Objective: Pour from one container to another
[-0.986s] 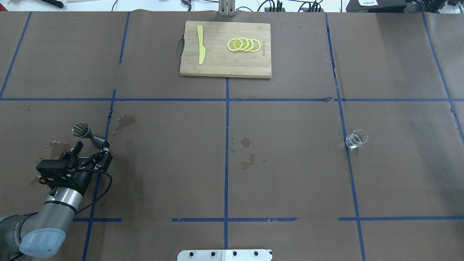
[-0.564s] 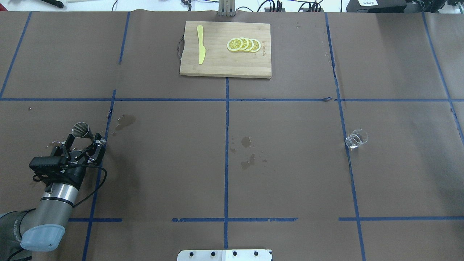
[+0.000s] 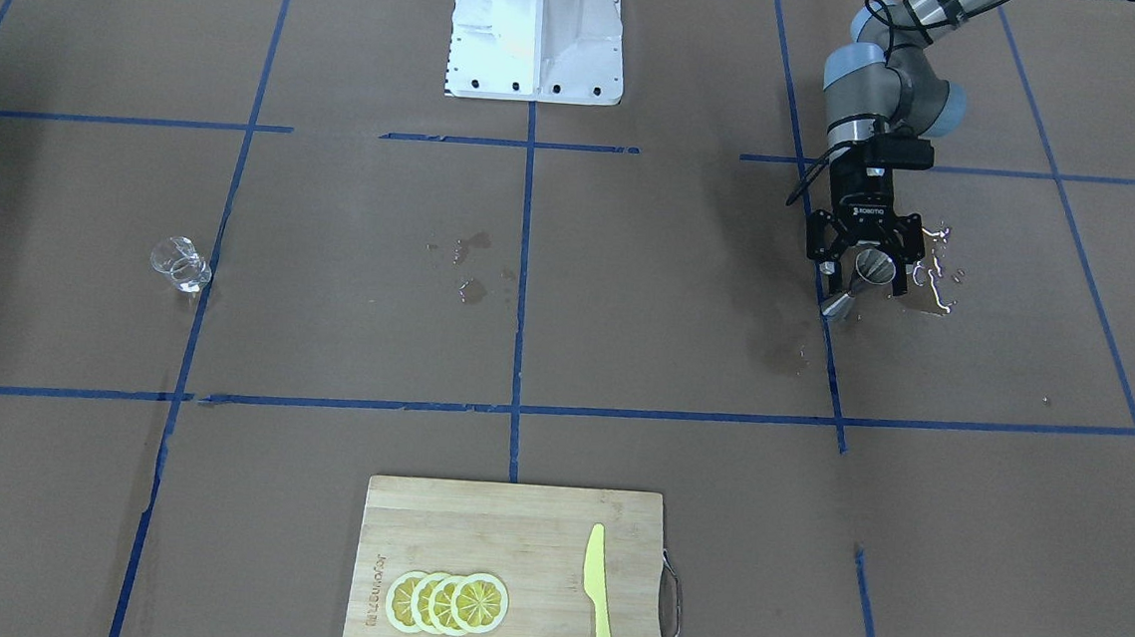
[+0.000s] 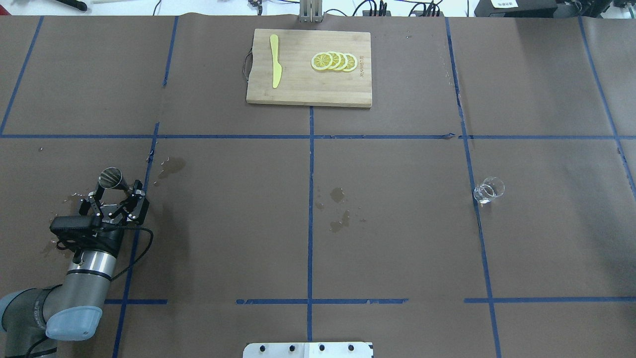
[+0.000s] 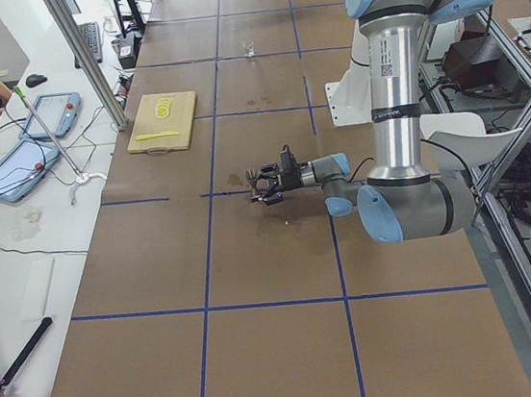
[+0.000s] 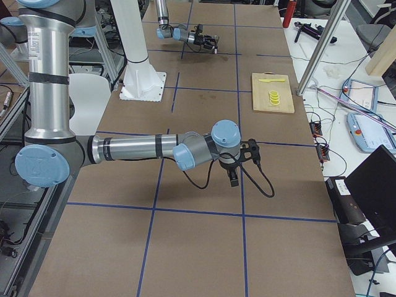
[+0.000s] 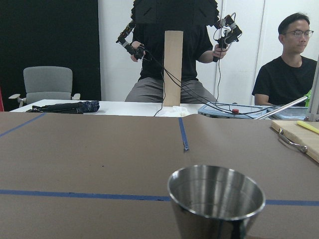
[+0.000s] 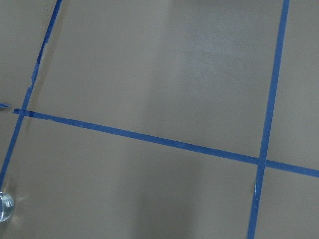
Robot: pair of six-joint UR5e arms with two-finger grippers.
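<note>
The overhead view looks forward and down from behind the robot (image 4: 308,350) over the surface (image 4: 397,238). The front-facing view looks steeply back from the opposite side, and both share the cutting board (image 4: 308,92). Each side view looks along the surface from one end. The left wrist camera sits low, close behind the jigger (image 7: 216,204); the right wrist camera looks down on blue tape lines (image 8: 149,138).
</note>
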